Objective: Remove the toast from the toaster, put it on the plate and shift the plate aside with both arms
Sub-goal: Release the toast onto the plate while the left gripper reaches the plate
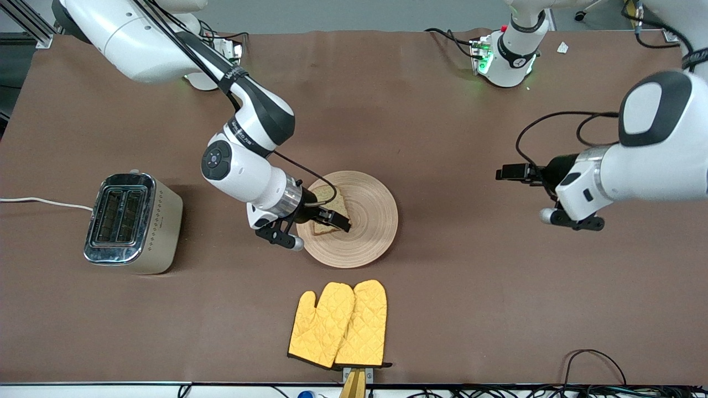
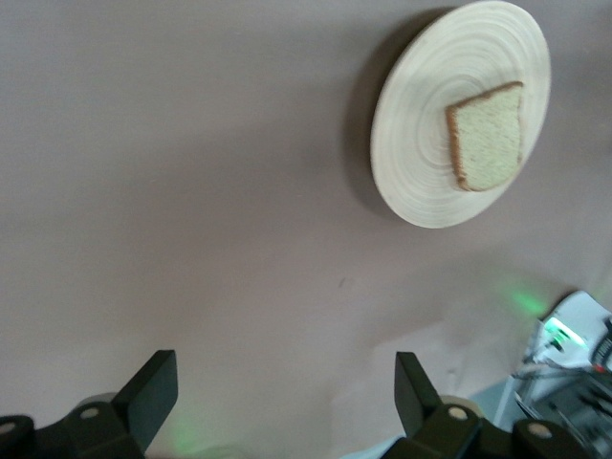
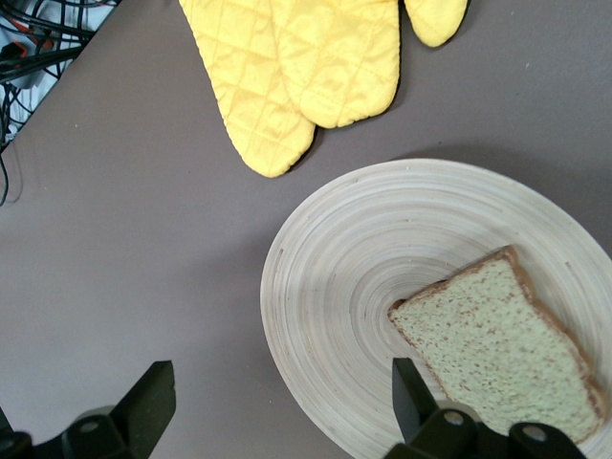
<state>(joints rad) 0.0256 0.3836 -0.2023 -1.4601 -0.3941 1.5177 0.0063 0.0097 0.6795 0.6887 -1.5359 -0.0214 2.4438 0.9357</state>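
Brown cloth covers the desk, and on it the first half of the job looks finished. The toast lies flat on the wooden plate, toward the right arm's side of it, and both slots of the toaster stand empty at the right arm's end of the desk, its white cord trailing off the edge.

Right hand hangs well above the plate and the slice, its fingers spread wide and gripping nothing; in its own wrist view the two black fingertips stand well apart with the toast free beyond the right-hand one. Left hand is moving over bare cloth nearer the left arm's end of the desk, well apart from the plate, fingers likewise spread and empty.

What is left, as I judge it, is the shared part: both arms have to come to the plate's rim and shift it aside. That step has not begun.

A pair of yellow quilted oven mitts lies nearer the front camera than the plate. There is small lettering on the right arm's black wrist band, too small for me to read; the toaster shows only a column of dots, no readable brand.
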